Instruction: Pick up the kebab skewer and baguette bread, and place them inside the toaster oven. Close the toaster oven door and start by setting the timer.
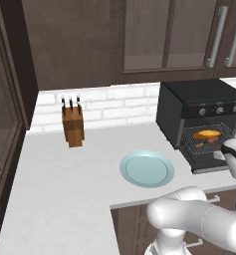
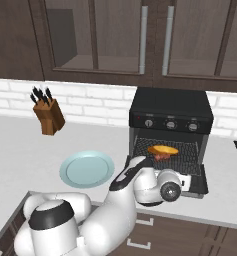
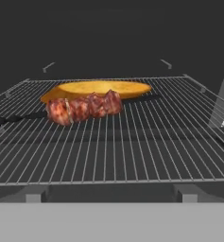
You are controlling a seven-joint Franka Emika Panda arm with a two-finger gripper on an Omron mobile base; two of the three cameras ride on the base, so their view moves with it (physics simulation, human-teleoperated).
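The oven (image 2: 170, 125) stands on the worktop (image 1: 64, 199) against the brick wall, its door (image 2: 192, 181) dropped flat in front. On the wire rack (image 3: 132, 142) inside lie both foods. The baguette (image 3: 97, 89) sits toward the back of the rack, its long axis running across the oven's width, parallel to the front. The skewer (image 3: 82, 108) lies just in front of it and close against it, also running roughly side to side; in the hand view its meat chunks bunch near the middle and its dark stick reaches out toward the left edge of the rack, slightly angled toward the front. From the right base view the loaf (image 2: 163, 149) shows above the reddish chunks (image 2: 162, 157).

The plate (image 1: 147, 169) on the worktop left of the oven holds nothing. A knife block (image 1: 73, 125) with several knives stands near the wall.

The tool is released, jaws spread wide and grasping nothing; the hand (image 2: 170, 187) hovers at the lowered door, facing into the oven.
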